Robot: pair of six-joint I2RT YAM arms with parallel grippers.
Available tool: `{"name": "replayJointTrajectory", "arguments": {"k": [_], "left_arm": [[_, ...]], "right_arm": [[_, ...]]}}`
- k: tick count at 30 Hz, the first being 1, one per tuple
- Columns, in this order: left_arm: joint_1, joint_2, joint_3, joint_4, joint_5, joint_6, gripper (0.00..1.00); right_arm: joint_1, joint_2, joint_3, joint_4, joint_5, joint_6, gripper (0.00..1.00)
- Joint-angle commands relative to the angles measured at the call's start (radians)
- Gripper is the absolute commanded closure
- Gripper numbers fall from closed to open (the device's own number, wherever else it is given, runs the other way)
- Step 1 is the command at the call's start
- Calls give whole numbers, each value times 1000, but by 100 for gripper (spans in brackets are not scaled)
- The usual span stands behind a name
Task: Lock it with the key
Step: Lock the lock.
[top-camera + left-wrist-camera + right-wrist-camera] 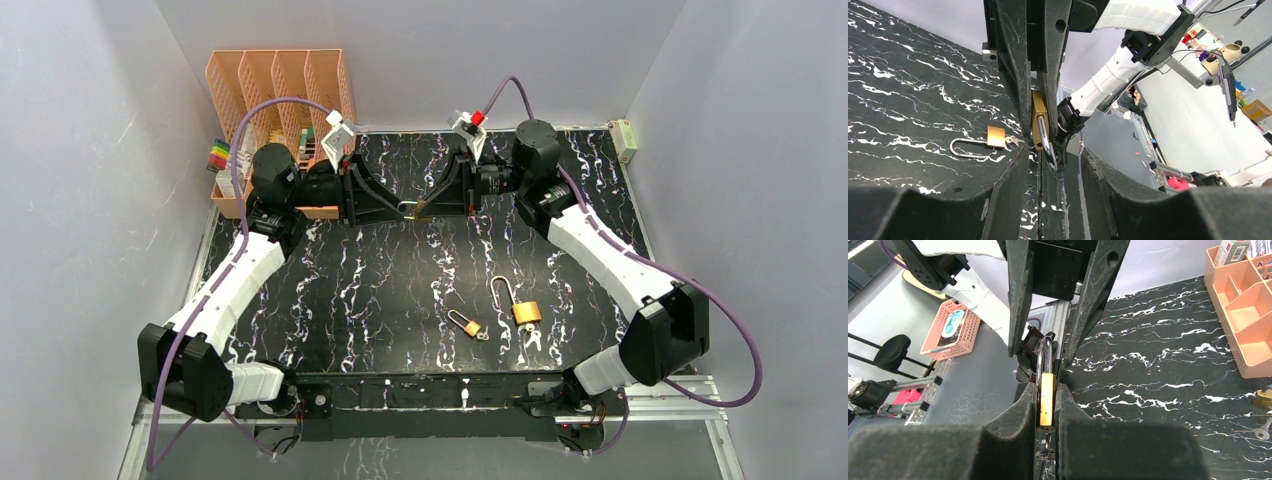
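R pincer (1046, 393) clamped on padlock (1046, 400), aloft at table's (330, 290) 12 o'clock | L pincer (1054, 152) parted, I see it straddling the shackle (1044, 352) (no contact visible) | two more padlocks (520, 305) at 5 o'clock

Beyond and left of my left end effector (405, 207) sits a peach slotted plastic organiser (275, 85), coloured markers (217, 155) at its left end, on the black white-veined marble surface (380, 290).

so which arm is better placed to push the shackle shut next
Left: the left gripper sits open around the shackle, while the right gripper is clamped on the padlock body, holding it steady.
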Motion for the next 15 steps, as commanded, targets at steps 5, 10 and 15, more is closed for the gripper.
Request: {"name": "replayJointTrajectory", "arguments": {"k": [5,10,15], "left_arm": [[-5,-28,35,-72,-7,68,92],[-5,-20,22,3,-25,16,100],[-28,4,31,46,-32,-9,100]], "right_arm": [[3,5,69,70,-13,17,100],[10,14,74,64,-13,18,100],[27,22,81,77,15,15,100]]}}
